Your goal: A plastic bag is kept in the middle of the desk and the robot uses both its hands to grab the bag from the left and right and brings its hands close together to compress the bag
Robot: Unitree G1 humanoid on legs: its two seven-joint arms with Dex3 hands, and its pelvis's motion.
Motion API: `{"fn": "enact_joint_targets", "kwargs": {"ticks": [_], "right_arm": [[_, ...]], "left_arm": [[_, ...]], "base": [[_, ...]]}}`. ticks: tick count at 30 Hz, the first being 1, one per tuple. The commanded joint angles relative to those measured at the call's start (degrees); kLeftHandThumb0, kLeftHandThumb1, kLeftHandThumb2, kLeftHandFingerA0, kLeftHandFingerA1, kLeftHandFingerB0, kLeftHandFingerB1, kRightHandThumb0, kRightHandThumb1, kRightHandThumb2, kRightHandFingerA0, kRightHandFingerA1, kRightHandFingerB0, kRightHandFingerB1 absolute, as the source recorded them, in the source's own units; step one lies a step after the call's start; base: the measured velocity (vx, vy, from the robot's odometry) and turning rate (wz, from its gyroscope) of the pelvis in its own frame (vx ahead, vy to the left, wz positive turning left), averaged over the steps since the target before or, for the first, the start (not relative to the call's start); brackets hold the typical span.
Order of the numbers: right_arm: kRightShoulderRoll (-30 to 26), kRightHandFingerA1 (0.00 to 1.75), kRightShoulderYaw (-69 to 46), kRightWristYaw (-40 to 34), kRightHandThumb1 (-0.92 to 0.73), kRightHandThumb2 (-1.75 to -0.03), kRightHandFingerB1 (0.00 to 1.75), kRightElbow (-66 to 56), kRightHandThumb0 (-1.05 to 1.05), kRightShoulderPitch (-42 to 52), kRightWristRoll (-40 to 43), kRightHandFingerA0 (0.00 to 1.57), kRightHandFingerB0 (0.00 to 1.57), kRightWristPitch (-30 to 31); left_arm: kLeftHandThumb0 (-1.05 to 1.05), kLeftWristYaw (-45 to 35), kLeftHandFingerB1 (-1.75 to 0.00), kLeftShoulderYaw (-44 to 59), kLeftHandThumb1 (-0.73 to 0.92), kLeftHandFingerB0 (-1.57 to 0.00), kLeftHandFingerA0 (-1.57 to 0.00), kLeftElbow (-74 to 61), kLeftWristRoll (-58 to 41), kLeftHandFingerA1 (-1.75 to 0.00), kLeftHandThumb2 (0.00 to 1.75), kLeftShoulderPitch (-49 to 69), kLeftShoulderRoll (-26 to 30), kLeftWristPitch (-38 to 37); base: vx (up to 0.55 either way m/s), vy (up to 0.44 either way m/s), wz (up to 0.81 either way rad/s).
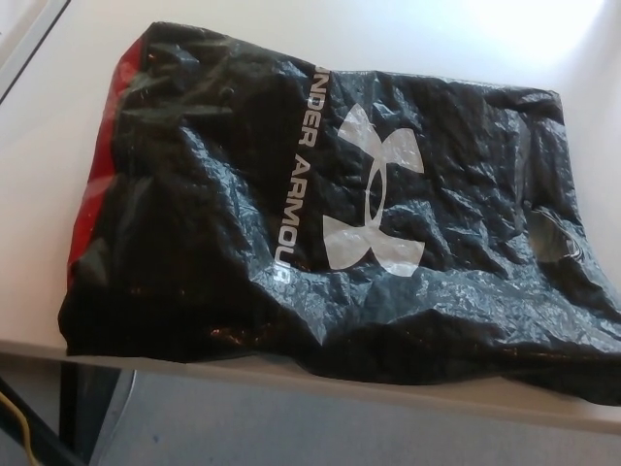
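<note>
Bag (194, 223) marked "UNDER ARMOUR" flat on desk (58, 126), fingers perhaps off-camera, state untellable.

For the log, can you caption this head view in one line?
Crumpled black plastic bag with a white logo and red left edge lies spread on the white desk; neither robot hand is in view.

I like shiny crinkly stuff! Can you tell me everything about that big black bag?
The black bag is thin, glossy, crinkled plastic with a white logo and white lettering, and a red strip along its left edge. It lies flat, spread across the white desk, reaching the near edge. An oval handle hole shows at its right. No hand touches it.
</note>
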Motion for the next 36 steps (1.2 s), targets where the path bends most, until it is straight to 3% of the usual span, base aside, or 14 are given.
{"fn": "enact_joint_targets", "kwargs": {"ticks": [1,2,3,7,8,9,11,12,18,19,20,24,25,36], "right_arm": [[0.7,0.36,0.7,-0.6,-0.71,-0.62,0.29,-1.2,-0.72,1.1,-0.6,0.24,0.2,-0.5],[0.7,0.35,1.3,-0.6,-0.72,-0.62,0.28,-2.6,-0.74,1.9,-1.4,0.25,0.2,0.9],[0.7,0.36,1.6,-0.5,-0.72,-0.62,0.29,-2.4,-0.74,1.8,-1.4,0.24,0.2,0.7],[0.9,0.36,3.6,0.7,-0.71,-0.62,0.28,-2.3,-0.79,1.5,-1.7,0.24,0.19,0.3],[0.8,0.34,5.0,0.9,-0.75,-0.63,0.28,-3.7,-0.83,1.8,-2.7,0.23,0.17,1.7],[0.8,0.49,5.5,1.0,-0.36,-1.0,0.47,-4.0,-0.39,1.8,-3.0,0.02,0.0,2.0],[0.6,0.49,6.9,1.7,-0.36,-0.99,0.48,-5.0,-0.39,1.9,-3.0,0.01,0.0,3.0],[0.9,0.49,7.8,1.7,-0.34,-0.99,0.48,-6.2,-0.39,1.9,-3.2,0.01,0.0,4.0],[0.6,0.41,11.4,3.1,-0.62,-1.03,0.22,-9.3,-0.89,2.2,-4.0,0.04,0.11,7.6],[0.7,0.32,11.8,3.3,-0.78,-0.64,0.23,-9.7,-0.9,2.2,-4.0,0.1,0.04,8.3],[0.7,0.28,13.0,4.1,-0.61,-1.04,0.12,-10.6,-0.91,2.3,-4.2,0.05,0.05,10.2],[0.7,0.19,15.1,5.0,-0.66,-1.06,0.05,-12.6,-0.96,2.6,-4.5,0.0,0.0,13.2],[0.9,0.12,15.9,5.0,-0.68,-1.07,0.0,-13.3,-1.01,2.5,-5.0,0.0,0.0,14.3],[2.1,0.15,19.7,4.4,-0.66,-0.99,0.0,-12.9,-0.95,0.0,-6.9,0.0,0.0,17.9]], "left_arm": [[-0.73,1.0,-0.32,-2.7,0.92,-0.19,-0.22,-4.7,-0.1,-0.41,0.68,0.9,-2.0,4.1],[-0.36,1.3,-0.48,-4.4,0.55,0.0,-0.03,-5.9,1.6,-0.5,1.13,1.3,-2.4,4.8],[-0.77,1.7,-0.31,-4.8,0.92,-0.18,-0.23,-6.3,1.6,-0.4,0.68,1.3,-2.8,5.3],[-0.78,2.9,-0.31,-6.9,0.92,-0.18,-0.23,-7.3,2.6,-0.4,0.68,1.1,-4.6,6.6],[-0.36,3.0,-0.47,-8.4,0.54,0.0,-0.03,-7.4,3.1,-0.5,1.13,0.9,-5.6,6.7],[-0.75,3.1,-0.32,-8.7,0.92,-0.17,-0.22,-7.5,3.1,-0.4,0.7,0.8,-5.8,7.1],[-0.75,3.2,-0.31,-9.5,0.92,-0.18,-0.21,-7.4,3.2,-0.4,0.7,0.8,-6.4,7.6],[-0.35,3.4,-0.48,-10.4,0.56,-0.01,-0.03,-6.9,3.8,-0.49,1.14,0.5,-6.8,7.8],[-0.35,3.9,-0.48,-12.8,0.57,0.0,-0.03,-4.9,5.3,-0.5,1.15,-0.3,-7.5,9.1],[-0.35,4.1,-0.47,-13.0,0.57,0.0,-0.03,-4.7,5.5,-0.5,1.15,-0.3,-7.8,9.1],[-0.34,4.5,-0.47,-13.6,0.57,0.0,-0.03,-3.5,6.1,-0.5,1.15,-0.9,-8.1,9.4],[-0.77,4.5,-0.31,-14.6,0.92,-0.14,-0.16,-0.1,6.2,-0.39,0.75,-2.8,-8.4,9.2],[-0.84,4.3,-0.38,-15.0,0.83,-0.11,-0.04,0.8,6.2,-0.45,1.14,-3.3,-8.3,9.9],[-0.79,4.5,-0.21,-17.3,0.92,-0.04,-0.01,8.9,8.0,-0.27,0.84,-8.0,-7.6,14.2]], "base": [[0.0,0.0,0.0],[0.0,0.0,0.0],[0.0,0.0,0.0],[0.0,0.0,0.0],[0.0,0.0,0.0],[0.0,0.0,0.0],[0.0,0.0,0.0],[0.0,0.0,0.0],[0.0,0.0,0.0],[0.0,0.0,0.0],[0.0,0.0,0.0],[0.0,0.0,0.0],[0.0,0.0,0.0],[0.0,0.0,0.0]]}}
